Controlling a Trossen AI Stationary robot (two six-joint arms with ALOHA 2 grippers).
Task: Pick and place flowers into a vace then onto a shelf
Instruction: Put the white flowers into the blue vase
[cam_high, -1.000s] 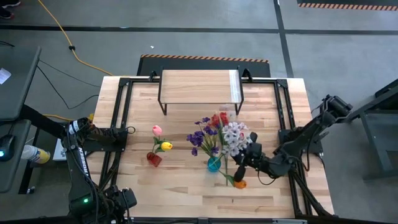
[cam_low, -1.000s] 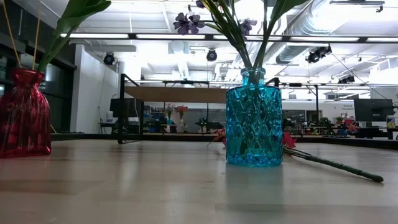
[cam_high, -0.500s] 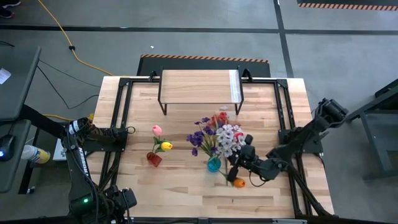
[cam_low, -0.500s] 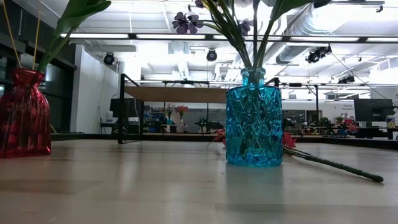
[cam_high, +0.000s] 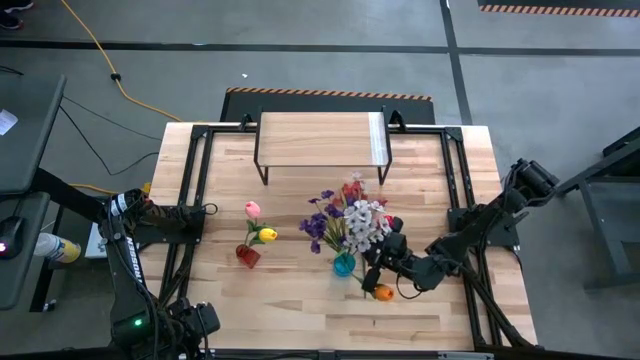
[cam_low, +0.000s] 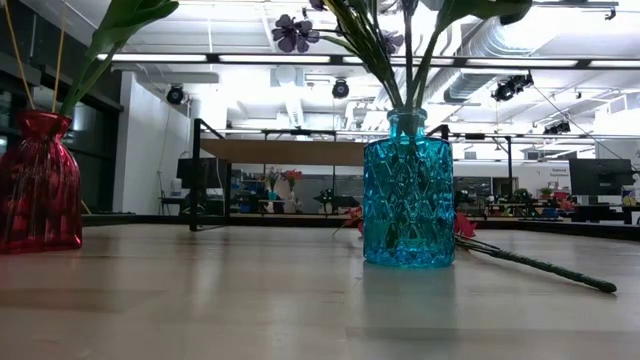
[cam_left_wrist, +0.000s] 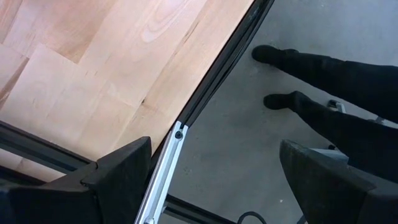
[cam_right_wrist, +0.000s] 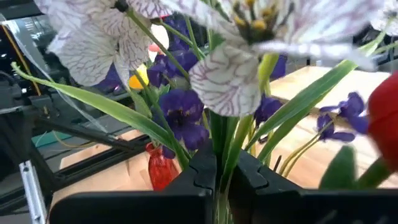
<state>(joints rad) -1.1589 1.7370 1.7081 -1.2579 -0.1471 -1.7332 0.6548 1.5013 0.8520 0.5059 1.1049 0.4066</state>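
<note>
The right arm's tool (cam_right_wrist: 217, 180) stood clamped shut on the green stem of a whitish-lavender artificial spray (cam_high: 366, 222) above the blue patterned glass vase (cam_high: 344, 264) mid-surface. A skewed push could tip the vase. The low view showed another stem (cam_low: 535, 263) lying flat behind it. The left tool (cam_left_wrist: 211, 180) waited wide open, empty, at the surface's edge.

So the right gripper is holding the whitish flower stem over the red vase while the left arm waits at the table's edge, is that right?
Not quite. The right gripper, shut on the whitish flower's stem, is over the blue vase, not the red vase, as the high view shows. The left gripper does wait, open, at the table's edge.
</note>
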